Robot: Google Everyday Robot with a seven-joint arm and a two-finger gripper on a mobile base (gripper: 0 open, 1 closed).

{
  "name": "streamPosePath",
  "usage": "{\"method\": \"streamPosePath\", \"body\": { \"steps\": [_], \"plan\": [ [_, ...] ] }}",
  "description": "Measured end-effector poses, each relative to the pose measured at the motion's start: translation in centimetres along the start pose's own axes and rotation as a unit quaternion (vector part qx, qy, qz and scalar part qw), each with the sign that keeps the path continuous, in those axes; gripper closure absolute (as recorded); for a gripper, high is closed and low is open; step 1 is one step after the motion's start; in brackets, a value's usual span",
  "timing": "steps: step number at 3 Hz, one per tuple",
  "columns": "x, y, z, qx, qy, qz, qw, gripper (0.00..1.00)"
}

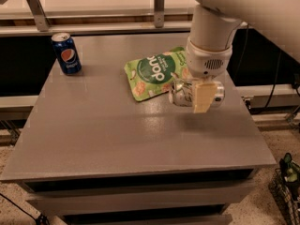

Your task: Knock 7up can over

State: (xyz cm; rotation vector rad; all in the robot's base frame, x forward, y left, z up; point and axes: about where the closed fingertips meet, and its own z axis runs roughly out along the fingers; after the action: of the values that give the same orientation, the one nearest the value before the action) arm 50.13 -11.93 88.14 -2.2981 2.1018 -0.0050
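The 7up can [181, 93] is silver and lies on its side, over the right part of the grey table [117, 139], just right of a green snack pouch [157, 74]. My gripper [199, 99] comes down from the white arm at the upper right and is shut on the can. One cream finger [204, 100] crosses the front of the can; the other finger is hidden behind it. Whether the can rests on the table or hangs just above it, I cannot tell.
A dark blue Pepsi can [67, 54] stands upright at the table's back left corner. The table's right edge is close to the gripper. A rail with metal posts [159, 6] runs behind the table. A cable basket [286, 186] sits on the floor at the lower right.
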Motion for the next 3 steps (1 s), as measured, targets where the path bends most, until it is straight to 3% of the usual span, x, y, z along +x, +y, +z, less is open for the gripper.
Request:
{"method": "streamPosePath", "body": {
  "steps": [1, 2, 3],
  "plan": [
    [0.6, 0.6, 0.8, -0.003, 0.003, 0.003, 1.0000, 0.58],
    [-0.1, 1.0, 0.5, -0.004, -0.018, -0.005, 0.9998, 0.35],
    [-1.8, 1.4, -0.2, 0.010, -0.067, -0.009, 0.9977, 0.12]
  ]
}}
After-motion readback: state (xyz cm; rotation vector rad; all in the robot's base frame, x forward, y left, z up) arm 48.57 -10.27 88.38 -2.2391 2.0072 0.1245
